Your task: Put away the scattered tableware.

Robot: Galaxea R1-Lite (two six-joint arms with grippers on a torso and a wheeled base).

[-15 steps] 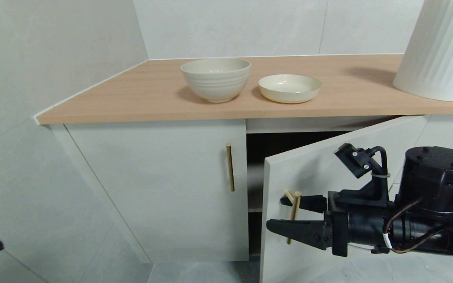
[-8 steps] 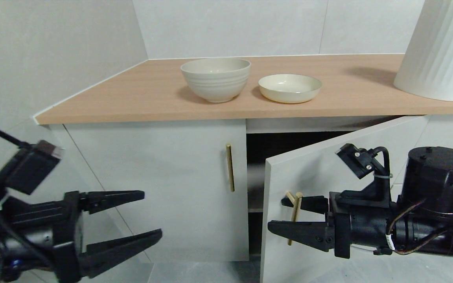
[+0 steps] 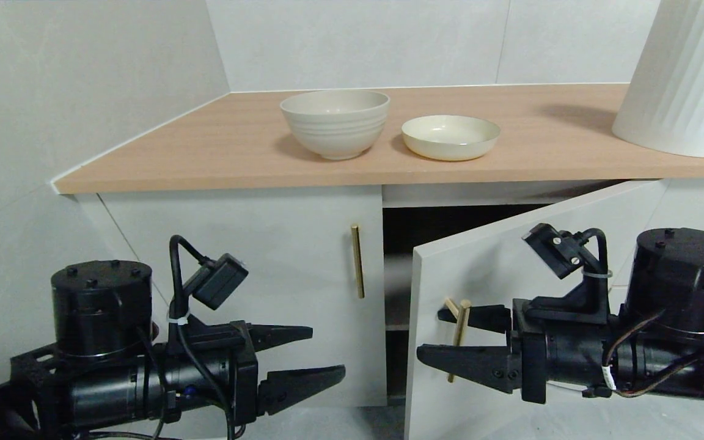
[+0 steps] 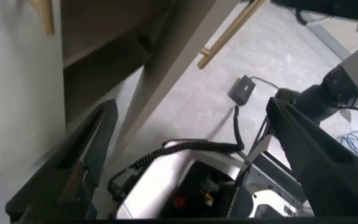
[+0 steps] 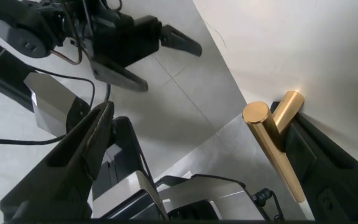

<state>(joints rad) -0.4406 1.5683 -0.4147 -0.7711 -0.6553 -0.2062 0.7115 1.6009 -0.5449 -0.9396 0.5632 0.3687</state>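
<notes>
The right gripper (image 3: 434, 334) has its fingers spread, one on either side of the brass handle (image 3: 462, 311) of the right-hand door (image 3: 511, 244), not pinching it. The left gripper (image 3: 326, 352) is spread as well, holding nothing, low in front of the left-hand door (image 3: 254, 275).

The tableware sits up on the countertop (image 3: 205, 159): a deep bowl (image 3: 335, 124) and just beside it a shallow dish (image 3: 450, 137), close together but apart, both upright and untouched. Directly below them the right-hand door stands partly open, showing the dark cabinet opening (image 3: 450, 223). The left-hand door is shut.

The nearest risk, as I judge it, is at the handle. With the fingers loose around the bar, a further pull could let it slide out past the fingertips, and the door would stop short of wide open (too narrow a gap for the bowl). In the right wrist view the bar lies hard against one finger, so a squeeze might push it sideways rather than centre it.

Both arms are low and near each other. The swinging door edge could strike the left gripper if it moves across the opening.

Later, the bowl's steep, smooth wall may slip from a rim pinch. A careless reach could also knock the dish, or the ribbed white container (image 3: 685, 79) farther along to the right.
</notes>
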